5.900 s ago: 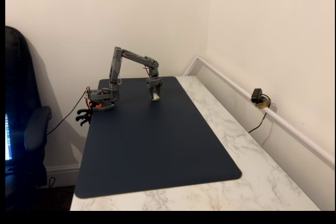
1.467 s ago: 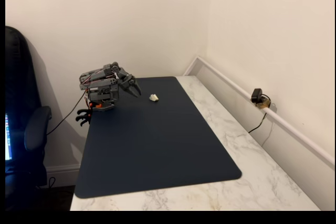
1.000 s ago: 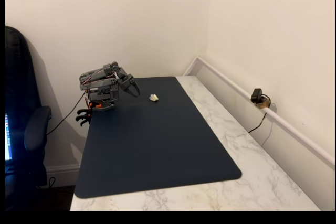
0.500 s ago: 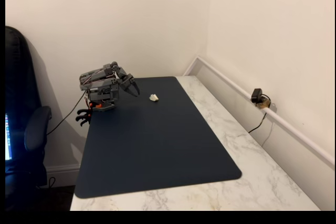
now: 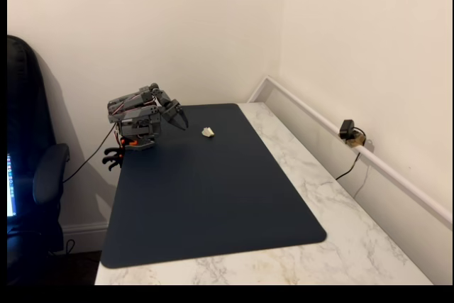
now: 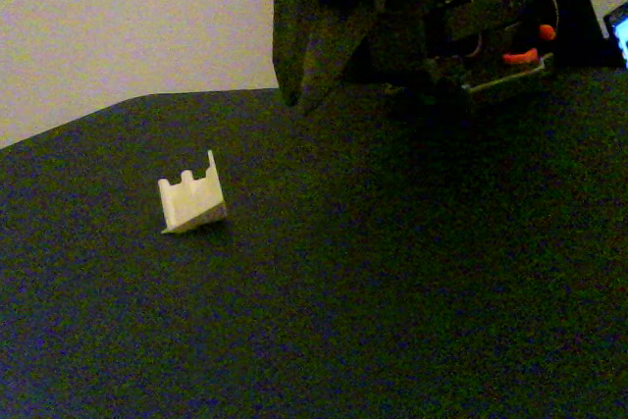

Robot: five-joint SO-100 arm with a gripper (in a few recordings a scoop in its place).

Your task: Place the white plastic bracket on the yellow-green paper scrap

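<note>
The jaws (image 5: 181,120) hang empty, folded back near the arm's base and pointing down over the far left corner of the dark mat (image 5: 213,196); their tips seem nearly together, but I cannot tell for sure whether they are closed. The bracket (image 6: 193,203) lies free on the mat, well apart from the jaws, notched edge up and leaning on its lower corner. In the wider fixed view it is a pale speck (image 5: 207,132) just right of the arm. The paper scrap cannot be made out; it may lie under the bracket, in which case the placing looks done.

Risks, as I judge them: the bracket sits tilted, so a knock to the table or a sweep of the arm could tip it or slide it off the scrap.
</note>
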